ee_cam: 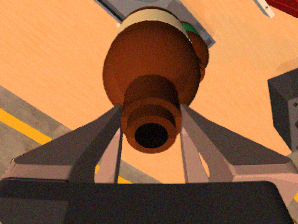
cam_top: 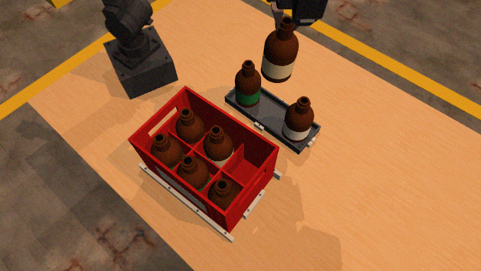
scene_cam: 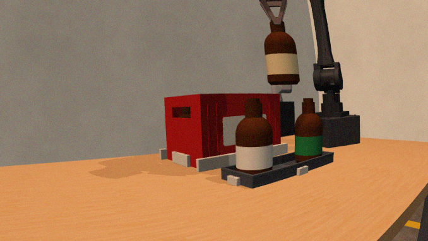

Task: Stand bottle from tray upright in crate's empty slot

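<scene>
My gripper (cam_top: 286,22) (scene_cam: 276,23) (ee_cam: 151,113) is shut on the neck of a brown bottle with a cream label (cam_top: 279,53) (scene_cam: 281,57) (ee_cam: 152,63). The bottle hangs upright, high above the dark grey tray (cam_top: 270,114) (scene_cam: 278,176). Two bottles stand on the tray: a green-labelled bottle (cam_top: 247,84) (scene_cam: 308,130) at its far end and a white-labelled bottle (cam_top: 299,120) (scene_cam: 254,139) at its near end. The red crate (cam_top: 255,142) (scene_cam: 196,126) holds several brown bottles. Its empty slot (cam_top: 245,167) is at the corner nearest the tray.
The arm's dark base (cam_top: 140,60) (scene_cam: 338,126) stands behind the crate. Pale stop blocks (scene_cam: 181,158) lie along the crate's and the tray's edges. The table edge with the yellow floor line (cam_top: 397,67) runs behind the tray.
</scene>
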`<act>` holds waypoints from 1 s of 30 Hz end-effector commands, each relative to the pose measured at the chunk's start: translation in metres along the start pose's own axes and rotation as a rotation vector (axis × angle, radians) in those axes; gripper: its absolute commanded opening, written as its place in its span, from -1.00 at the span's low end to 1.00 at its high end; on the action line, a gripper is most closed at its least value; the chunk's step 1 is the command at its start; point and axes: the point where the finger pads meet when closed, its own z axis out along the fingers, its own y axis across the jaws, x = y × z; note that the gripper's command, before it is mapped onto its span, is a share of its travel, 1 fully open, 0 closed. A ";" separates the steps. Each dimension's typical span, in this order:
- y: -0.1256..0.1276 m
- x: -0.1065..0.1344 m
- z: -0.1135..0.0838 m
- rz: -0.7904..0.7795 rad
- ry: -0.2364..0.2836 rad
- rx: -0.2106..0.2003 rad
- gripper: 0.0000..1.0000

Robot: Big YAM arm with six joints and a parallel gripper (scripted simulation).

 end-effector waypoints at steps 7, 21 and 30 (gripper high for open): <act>0.012 -0.013 -0.054 0.000 -0.054 -0.111 -1.00; 0.008 -0.023 -0.054 0.002 -0.055 -0.110 -1.00; 0.003 -0.033 -0.054 0.001 -0.055 -0.110 -1.00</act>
